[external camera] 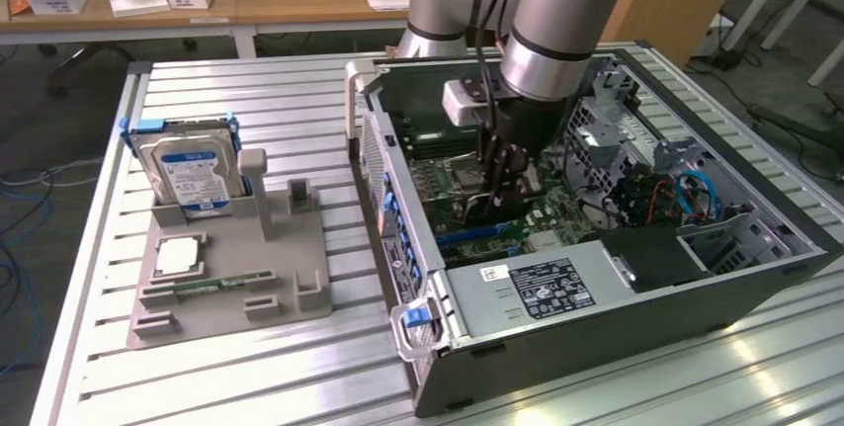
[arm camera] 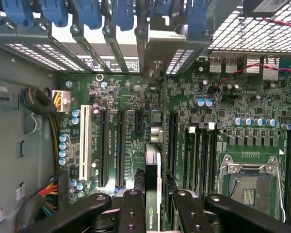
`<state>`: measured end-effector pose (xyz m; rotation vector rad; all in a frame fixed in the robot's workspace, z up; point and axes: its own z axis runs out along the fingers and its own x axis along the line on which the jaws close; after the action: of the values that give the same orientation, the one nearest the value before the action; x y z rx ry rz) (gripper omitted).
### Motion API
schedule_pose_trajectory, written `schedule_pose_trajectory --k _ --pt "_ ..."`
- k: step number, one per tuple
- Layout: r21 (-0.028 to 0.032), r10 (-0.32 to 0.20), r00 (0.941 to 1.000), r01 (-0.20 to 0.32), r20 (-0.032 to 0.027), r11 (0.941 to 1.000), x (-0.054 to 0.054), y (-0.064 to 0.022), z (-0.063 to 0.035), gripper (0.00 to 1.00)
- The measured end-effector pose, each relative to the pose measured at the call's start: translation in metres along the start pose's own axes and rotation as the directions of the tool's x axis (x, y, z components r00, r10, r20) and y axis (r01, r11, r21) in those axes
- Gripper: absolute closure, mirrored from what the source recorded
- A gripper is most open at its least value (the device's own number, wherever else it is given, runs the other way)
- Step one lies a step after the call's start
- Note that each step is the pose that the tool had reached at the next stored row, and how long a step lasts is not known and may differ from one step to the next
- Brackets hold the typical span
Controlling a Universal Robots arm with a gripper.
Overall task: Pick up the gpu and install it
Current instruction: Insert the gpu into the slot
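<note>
My gripper (external camera: 503, 181) is down inside the open computer case (external camera: 594, 293), over the green motherboard (arm camera: 233, 104). It is shut on the gpu (arm camera: 153, 170), which I see edge-on in the wrist view as a thin card with a green logo between the black fingers (arm camera: 131, 213). The card's metal end reaches toward the rear slot openings, and its body stands over the row of long black expansion slots (arm camera: 104, 145). In the exterior view the gpu (external camera: 491, 213) is a dark shape hanging just below the gripper, close to the board. Whether it touches a slot is hidden.
Blue slot latches (arm camera: 87, 12) line the case's rear wall. The CPU socket (arm camera: 247, 182) lies beside the card. On the slatted table, a grey fixture (external camera: 224, 268) holds a hard drive with a blue label (external camera: 192, 174) and a RAM stick (external camera: 217, 286).
</note>
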<state>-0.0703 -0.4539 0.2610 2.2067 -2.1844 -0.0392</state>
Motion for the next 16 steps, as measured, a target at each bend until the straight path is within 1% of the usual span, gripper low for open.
schedule_pose_trajectory --k 9,16 --pt "0.0003 0.0 1.0 0.0 -0.0001 1.0 0.0 0.0057 0.0017 0.73" --pt "0.0007 0.0 1.0 0.0 -0.0001 1.0 -0.0001 0.0067 0.0031 0.73"
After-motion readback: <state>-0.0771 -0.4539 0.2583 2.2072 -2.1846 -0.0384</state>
